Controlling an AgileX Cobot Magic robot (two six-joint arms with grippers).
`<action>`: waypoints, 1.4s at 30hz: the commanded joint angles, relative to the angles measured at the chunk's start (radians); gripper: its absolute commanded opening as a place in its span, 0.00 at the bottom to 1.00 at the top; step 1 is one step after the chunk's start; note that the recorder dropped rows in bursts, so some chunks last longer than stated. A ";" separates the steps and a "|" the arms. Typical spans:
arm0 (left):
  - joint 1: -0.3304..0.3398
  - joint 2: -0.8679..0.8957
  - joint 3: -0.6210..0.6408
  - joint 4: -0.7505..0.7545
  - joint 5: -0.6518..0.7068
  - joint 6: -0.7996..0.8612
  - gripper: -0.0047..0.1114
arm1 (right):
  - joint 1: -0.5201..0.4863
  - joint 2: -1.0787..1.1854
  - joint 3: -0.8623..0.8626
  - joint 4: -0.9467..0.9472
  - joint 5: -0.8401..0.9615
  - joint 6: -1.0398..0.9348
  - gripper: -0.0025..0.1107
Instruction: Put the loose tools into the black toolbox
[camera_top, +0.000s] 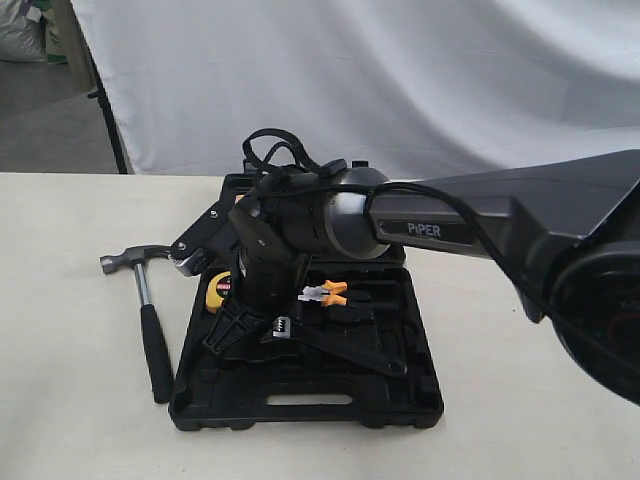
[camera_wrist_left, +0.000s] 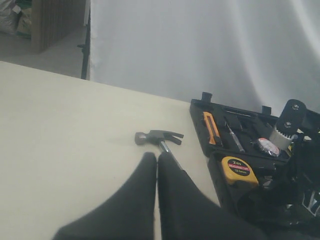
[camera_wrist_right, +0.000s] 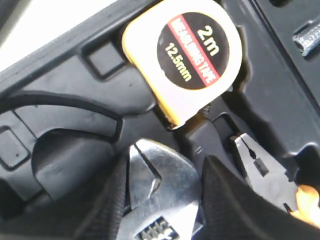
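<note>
The black toolbox (camera_top: 300, 410) lies open in the middle of the table. My right gripper (camera_wrist_right: 167, 165) hangs low over its near half, shut on the head of the silver adjustable wrench (camera_wrist_right: 160, 190), which sits close above a moulded recess. In the exterior view the wrench (camera_top: 281, 324) shows as a small bright head under the gripper (camera_top: 270, 315) and a long dark handle reaching to the right. The claw hammer (camera_top: 150, 320) lies on the table to the left of the case. My left gripper (camera_wrist_left: 157, 159) is shut and empty, hovering short of the hammer (camera_wrist_left: 159, 136). The small tape roll (camera_wrist_left: 268, 146) rests inside the case.
A yellow tape measure (camera_wrist_right: 185, 55) and orange-handled pliers (camera_wrist_right: 265, 175) sit in the case on either side of the wrench. An orange utility knife (camera_wrist_left: 211, 127) lies in the far half. A white backdrop (camera_top: 400, 70) hangs behind the table.
</note>
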 joint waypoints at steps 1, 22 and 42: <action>0.025 -0.003 -0.003 0.004 -0.007 -0.005 0.05 | -0.006 -0.003 -0.007 -0.005 -0.025 -0.005 0.02; 0.025 -0.003 -0.003 0.004 -0.007 -0.005 0.05 | 0.005 0.040 -0.007 0.031 -0.009 -0.213 0.02; 0.025 -0.003 -0.003 0.004 -0.007 -0.005 0.05 | 0.005 0.043 -0.007 0.003 -0.009 -0.213 0.02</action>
